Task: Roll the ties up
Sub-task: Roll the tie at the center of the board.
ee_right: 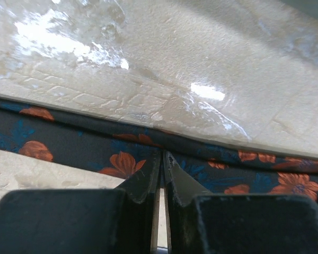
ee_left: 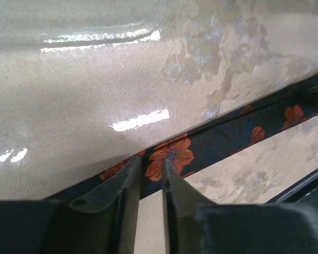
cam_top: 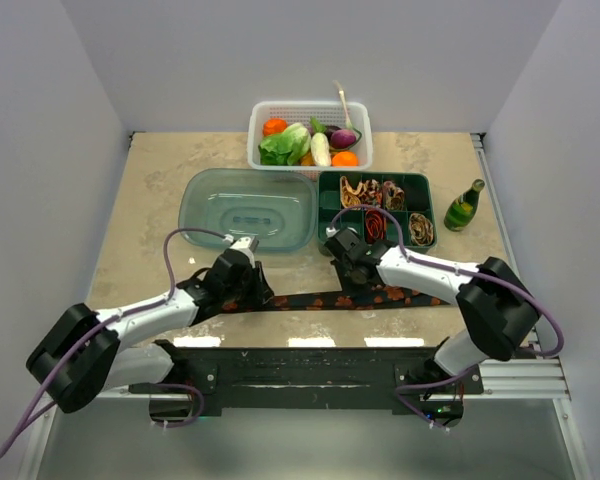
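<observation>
Your right fingers (ee_right: 147, 177) pinch the black tie (cam_top: 320, 299), lower centre; left fingers (ee_left: 128, 182) narrowly parted at its edge. Close left before rolling; keep fabric flat on desk (cam_top: 150, 175).

The tabletop (cam_top: 160, 170) looks like pale, marbled laminate or stone. It is polished enough to throw bright glare, with a faint grain up close. The tie (cam_top: 320, 300) is soft woven cloth, matt, with printed orange flowers. The jaws are dark, dull plastic with a slightly gritty face. The tub (cam_top: 245, 210) is smooth, translucent, glossy plastic. The basket (cam_top: 270, 108) is white latticed plastic, and the tray (cam_top: 410, 176) is green plastic. The bottle (cam_top: 464, 207) shines like glass. The arm shells (cam_top: 150, 315) are smooth white plastic, and the cable (cam_top: 170, 262) has a smooth purple sheath.
</observation>
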